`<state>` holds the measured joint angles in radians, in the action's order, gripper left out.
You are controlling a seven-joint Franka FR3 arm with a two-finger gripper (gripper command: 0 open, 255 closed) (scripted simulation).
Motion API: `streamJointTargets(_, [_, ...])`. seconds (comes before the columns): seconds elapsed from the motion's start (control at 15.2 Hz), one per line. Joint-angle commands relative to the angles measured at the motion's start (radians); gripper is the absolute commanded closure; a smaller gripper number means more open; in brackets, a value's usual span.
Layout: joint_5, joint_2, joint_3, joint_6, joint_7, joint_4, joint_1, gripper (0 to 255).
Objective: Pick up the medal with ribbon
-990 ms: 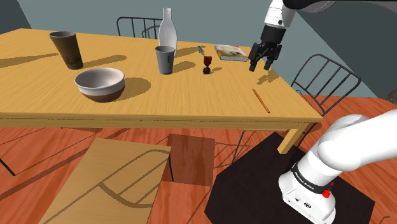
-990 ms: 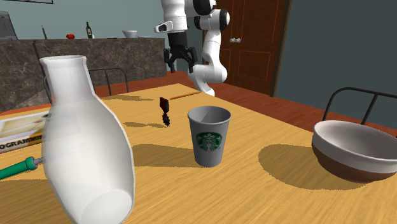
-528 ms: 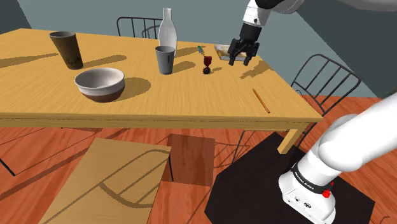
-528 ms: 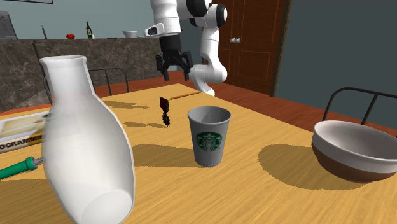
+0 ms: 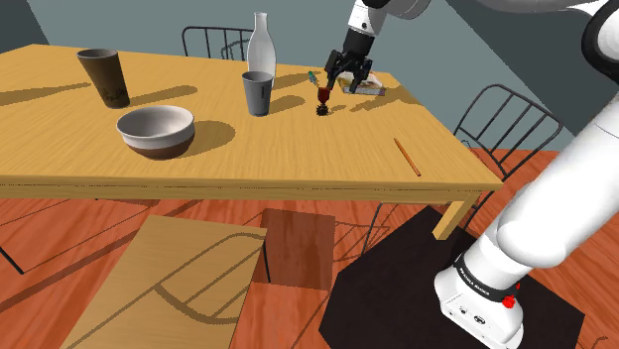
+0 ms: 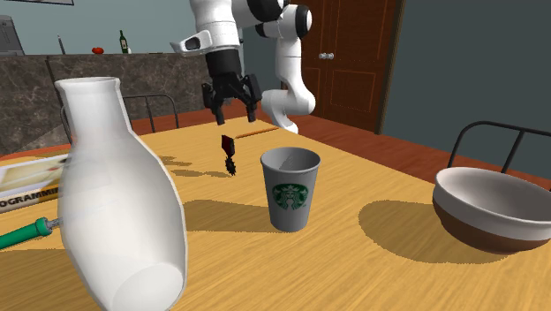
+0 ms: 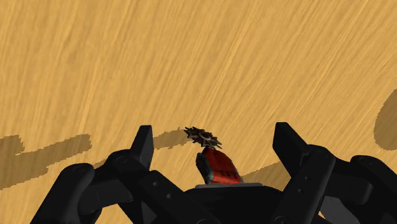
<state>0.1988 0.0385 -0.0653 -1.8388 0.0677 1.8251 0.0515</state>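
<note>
Gripper (image 5: 349,71), opened wide, is held just above the red-ribboned medal (image 5: 322,99), seen standing upright on the wooden surface (image 5: 298,149) at the shoulder view's upper middle near a grey cup (image 5: 257,92), apparently so the ribbon can be straddled.

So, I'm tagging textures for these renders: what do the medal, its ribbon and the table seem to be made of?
Medal: a dark, dull, spiky star, probably tarnished metal, though the look leaves it open. Ribbon: red and matte, likely cloth. Table: light wood with streaky grain and a smooth, even finish.
</note>
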Motion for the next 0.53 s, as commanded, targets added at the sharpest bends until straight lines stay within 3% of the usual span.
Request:
streamJointTargets(0.0, [0.021, -0.072, 0.000, -0.010, -0.006, -0.072, 0.001, 0])
streamJointTargets(0.2, [0.047, -0.174, 0.002, -0.005, -0.006, -0.195, 0.001, 0])
streamJointTargets(0.46, [0.050, -0.175, 0.004, -0.057, -0.018, -0.142, 0.002, 0])
